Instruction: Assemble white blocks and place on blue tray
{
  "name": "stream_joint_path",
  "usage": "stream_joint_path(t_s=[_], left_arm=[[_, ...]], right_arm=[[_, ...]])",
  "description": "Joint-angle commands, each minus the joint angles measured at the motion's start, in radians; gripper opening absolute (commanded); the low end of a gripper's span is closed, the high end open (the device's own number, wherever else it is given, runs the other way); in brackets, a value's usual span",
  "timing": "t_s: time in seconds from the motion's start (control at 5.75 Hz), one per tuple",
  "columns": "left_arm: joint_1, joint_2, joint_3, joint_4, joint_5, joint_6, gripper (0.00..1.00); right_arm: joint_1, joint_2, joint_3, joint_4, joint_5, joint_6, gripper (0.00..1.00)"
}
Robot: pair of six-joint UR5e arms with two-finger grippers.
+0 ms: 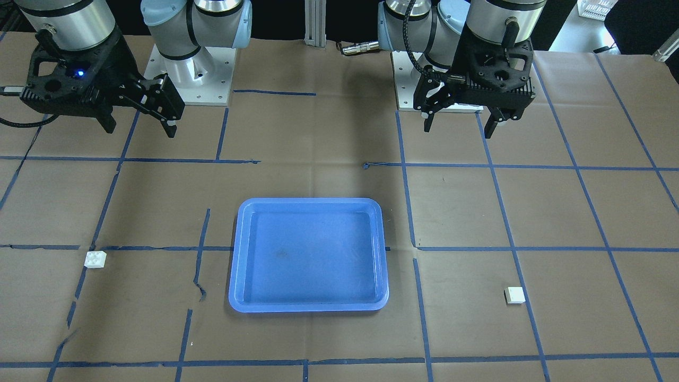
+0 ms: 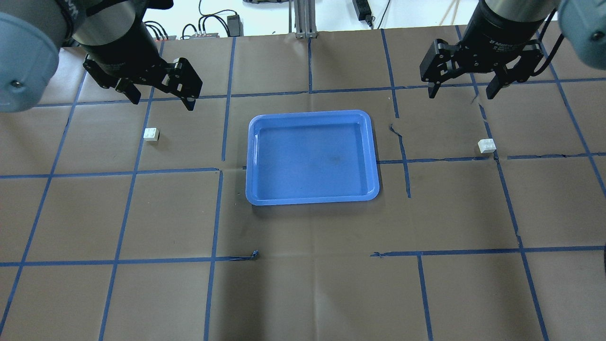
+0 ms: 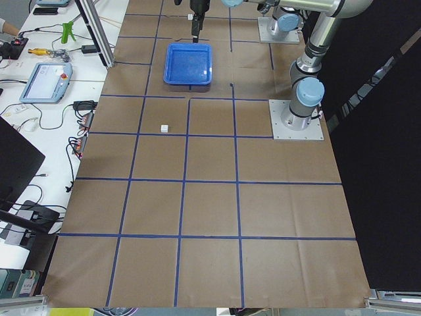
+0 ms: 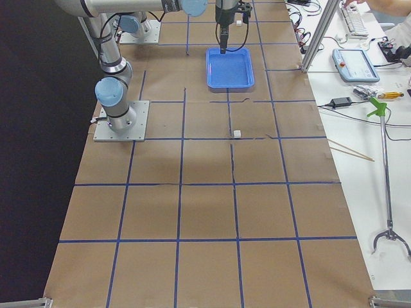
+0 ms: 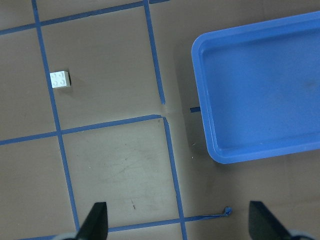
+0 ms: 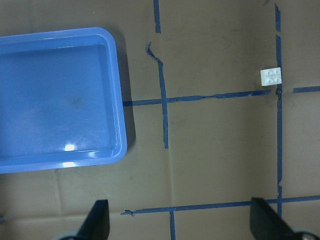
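Note:
The blue tray [image 2: 312, 200] lies empty in the middle of the table; it also shows in the front view [image 1: 307, 306]. One white block [image 2: 151, 134] sits left of the tray, also seen in the left wrist view [image 5: 60, 80] and the front view [image 1: 514, 295]. The other white block [image 2: 486, 146] sits right of the tray, also seen in the right wrist view [image 6: 271, 76] and the front view [image 1: 95, 259]. My left gripper [image 2: 162, 102] hangs open and empty above the table short of the left block. My right gripper [image 2: 461, 94] hangs open and empty short of the right block.
The table is covered in brown paper with a blue tape grid and a few tears [image 2: 400, 137]. The two arm bases [image 1: 191, 79] [image 1: 435, 90] stand at the robot's edge. A side bench with a tablet [image 3: 46, 82] and tools runs along the far edge.

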Motion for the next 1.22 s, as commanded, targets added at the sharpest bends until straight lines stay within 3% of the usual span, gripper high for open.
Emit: stream_joint_path(t_s=[0.0,0.52,0.7,0.87,1.04], left_arm=[[0.002,0.000,-0.002,0.000,0.000,0.000,0.99],[0.026,-0.003,-0.008,0.011,-0.009,0.012,0.99],[0.063,-0.021,-0.007,0.011,-0.006,0.018,0.99],[0.104,-0.075,-0.002,0.008,0.003,0.017,0.99],[0.206,-0.168,0.009,0.035,-0.008,0.015,0.99]], right_arm=[[0.001,-0.004,0.006,-0.001,0.000,0.000,1.00],[0.001,-0.013,0.005,0.004,0.004,0.001,1.00],[-0.004,-0.016,0.005,0.001,0.009,-0.077,1.00],[-0.002,-0.016,0.008,0.003,0.004,-0.275,1.00],[-0.005,-0.013,0.008,0.000,-0.011,-0.426,1.00]])
